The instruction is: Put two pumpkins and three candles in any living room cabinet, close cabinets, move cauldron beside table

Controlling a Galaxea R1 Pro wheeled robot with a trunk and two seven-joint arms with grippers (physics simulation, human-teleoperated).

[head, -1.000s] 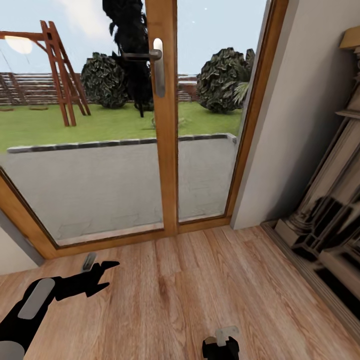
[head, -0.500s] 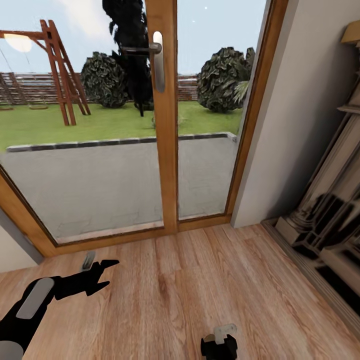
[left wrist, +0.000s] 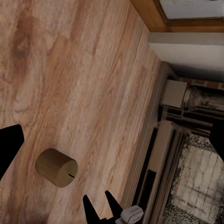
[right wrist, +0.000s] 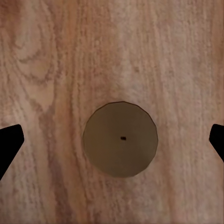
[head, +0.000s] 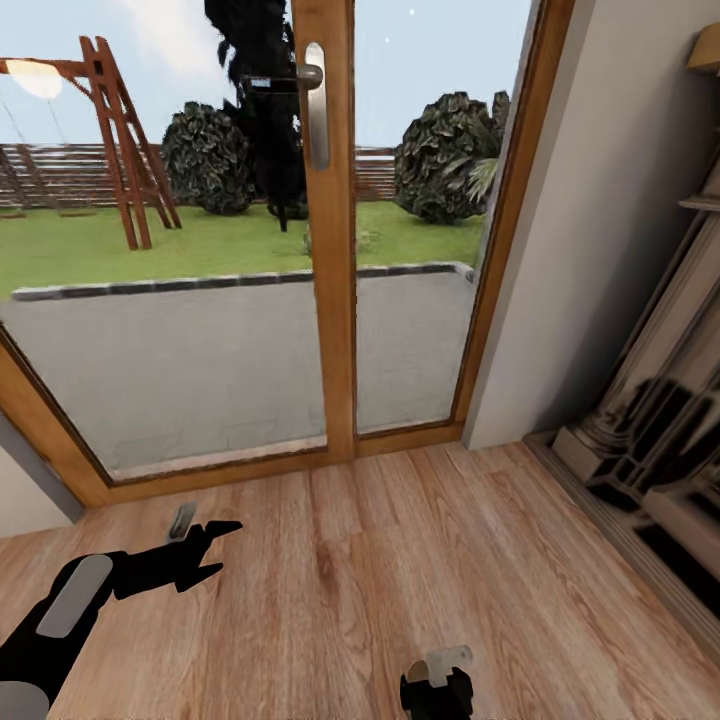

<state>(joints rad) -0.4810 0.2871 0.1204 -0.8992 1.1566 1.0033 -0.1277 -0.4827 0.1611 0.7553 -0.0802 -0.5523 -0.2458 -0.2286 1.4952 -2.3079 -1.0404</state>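
hidden/cut off: in my head view the right gripper is cut by the frame edge, I see just its black top and a grey piece. The fireplace is cropped at the edge, only its beige column base and dark opening show. The candle's wick is a tiny dark dot, hard to make out.
containers: I see none, so nothing is held in anything.
candle: one beige-tan candle stands upright on the wood-plank floor, seen straight from above in my right wrist view. My left wrist view shows it from the side, alone on the planks, apart from the fireplace base.
right gripper: spread wide, I see its two black fingertips at the far sides of the wrist view with the candle centred between them, no contact. It hangs directly over the candle.
left gripper: fingers parted, holding nothing, above bare floor, between the candle and the glass doors.
landmark: the candle lies out on the floor in front of the glass doors, fireplace off to one side.
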